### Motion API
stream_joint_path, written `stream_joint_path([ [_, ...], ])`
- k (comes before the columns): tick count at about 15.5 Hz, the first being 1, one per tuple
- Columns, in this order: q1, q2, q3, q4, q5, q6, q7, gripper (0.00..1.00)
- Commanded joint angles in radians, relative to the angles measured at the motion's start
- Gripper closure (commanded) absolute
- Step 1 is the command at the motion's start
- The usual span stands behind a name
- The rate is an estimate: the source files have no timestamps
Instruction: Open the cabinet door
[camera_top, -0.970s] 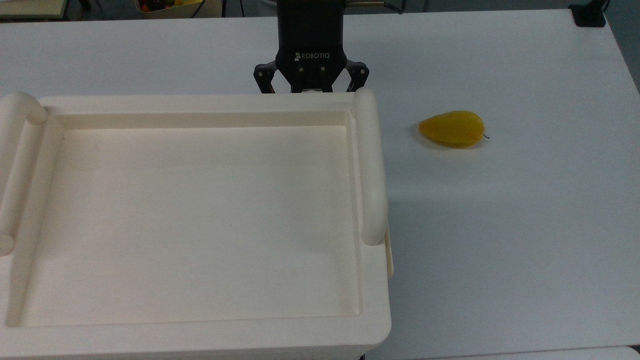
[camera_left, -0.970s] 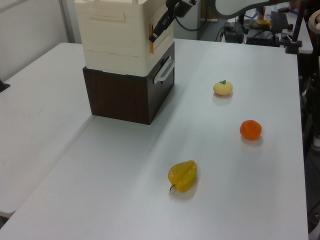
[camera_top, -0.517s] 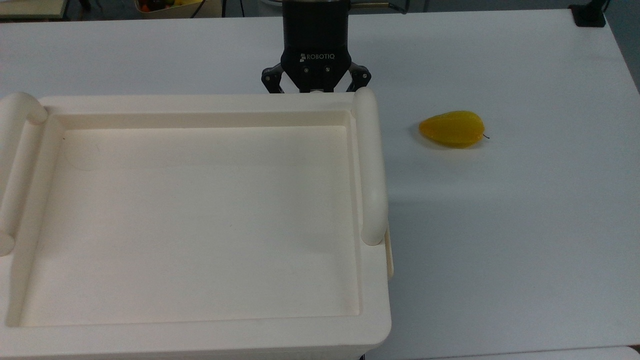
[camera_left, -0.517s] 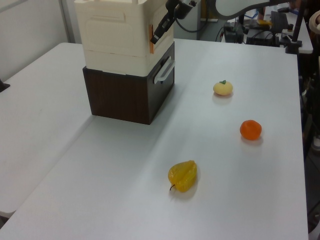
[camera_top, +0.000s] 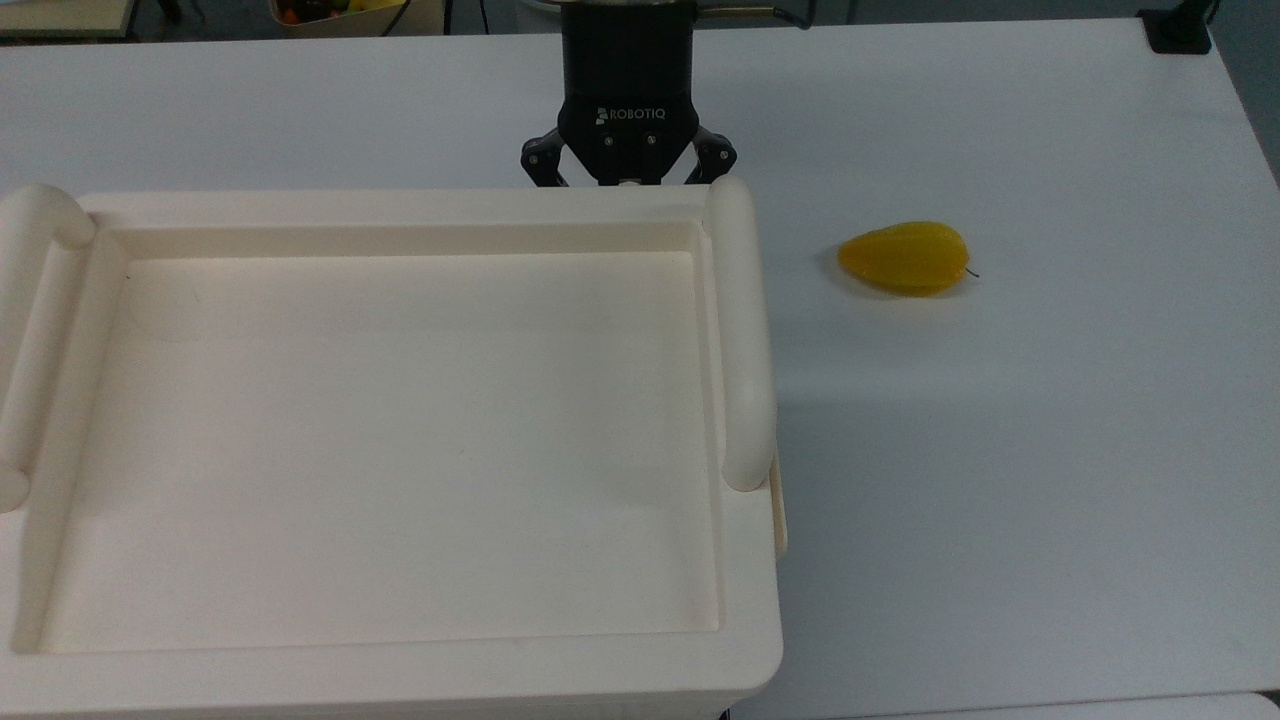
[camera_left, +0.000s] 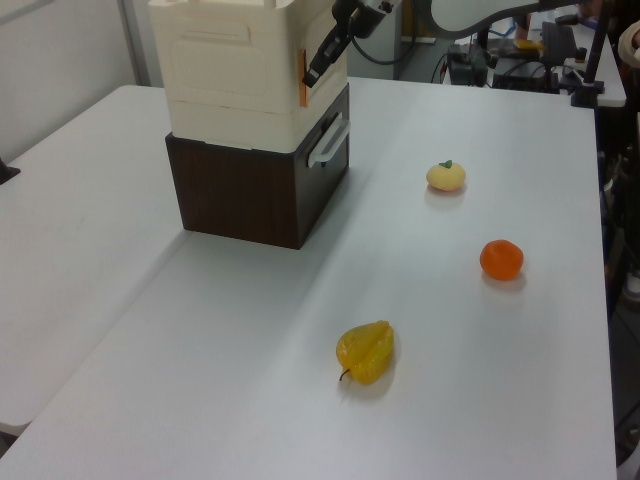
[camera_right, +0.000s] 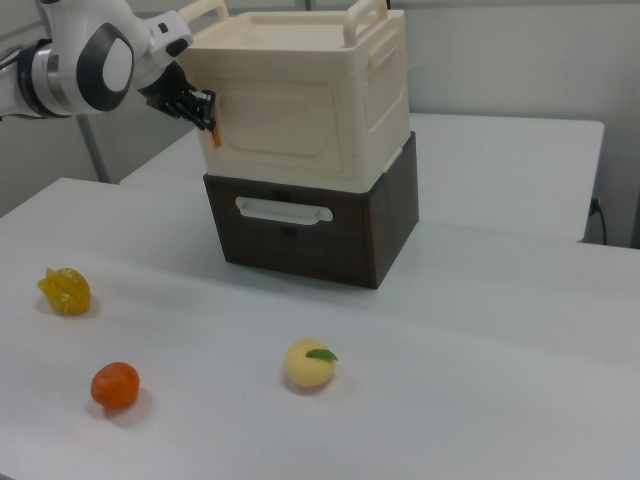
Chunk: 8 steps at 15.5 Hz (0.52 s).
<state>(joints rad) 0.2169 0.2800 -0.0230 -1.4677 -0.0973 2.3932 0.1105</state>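
Cabinet door (camera_right: 283, 118): cream panel on cabinet (camera_right: 305, 150) front, seated shut. Hand (camera_right: 200, 108): held at door's orange-tabbed edge (camera_left: 302, 78), judged placed for pulling; grip state cannot be told. Starfruit (camera_left: 366, 351) laid on surface (camera_left: 450, 330), well apart from cabinet.

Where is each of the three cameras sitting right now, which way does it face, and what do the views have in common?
Top view: overhead, looking straight down on the cabinet top; the gripper shows at its far edge.
Left view: high off a table corner, looking along the table toward the cabinet's side and front; the gripper is at the cabinet door edge.
Right view: high, facing the cabinet front and door; the arm and gripper enter from the right view's left.
Shared: all three show the yellow fruit; left and right views both show the orange.
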Motion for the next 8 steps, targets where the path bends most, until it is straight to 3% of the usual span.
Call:
stream_joint_path([
  [1,0.015,-0.016,-0.003,0.001,-0.016,-0.069,0.021,0.88],
  [8,0.016,-0.034,-0.003,0.000,-0.016,-0.138,0.023,0.88],
])
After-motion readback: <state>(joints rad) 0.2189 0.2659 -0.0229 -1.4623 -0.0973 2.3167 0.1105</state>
